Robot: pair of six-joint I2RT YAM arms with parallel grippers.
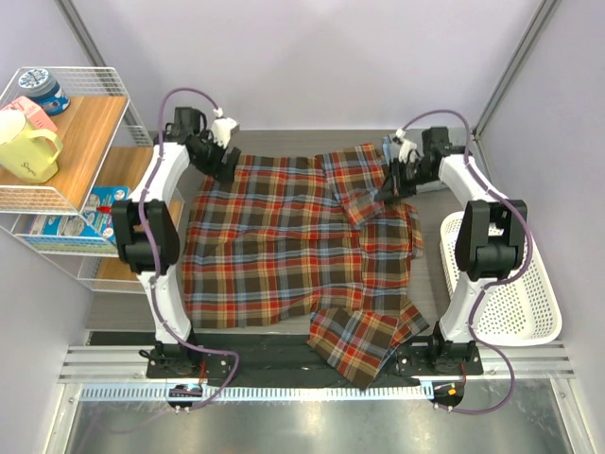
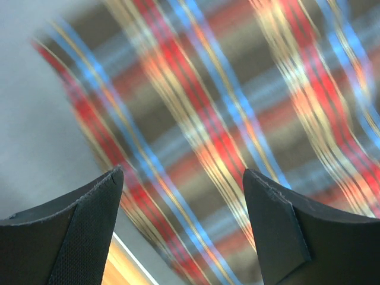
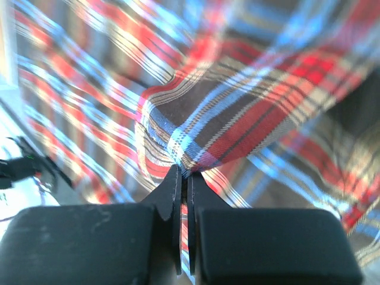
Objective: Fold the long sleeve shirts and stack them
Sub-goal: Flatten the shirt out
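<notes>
Wire shelf (image 1: 90, 128) holds a yellow jug (image 1: 26, 144); plaid shirt (image 1: 274, 236) lies spread on the table (image 1: 302, 142), right gripper (image 3: 184, 176) clamped on a fold, left gripper (image 2: 183, 178) unclenched over its blurred edge.

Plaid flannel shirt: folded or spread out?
Mostly spread: red-brown plaid flannel shirt lies flat, its right side bunched where the right end effector pinches it.

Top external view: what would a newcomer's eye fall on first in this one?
The plaid shirt dominates, spread wide over the table between the two arms, with a loose flap lying at the near edge. Next comes the right arm's fingers, shut on a raised fold of it at the far right. The left arm's fingers stand open over its far left corner.
</notes>
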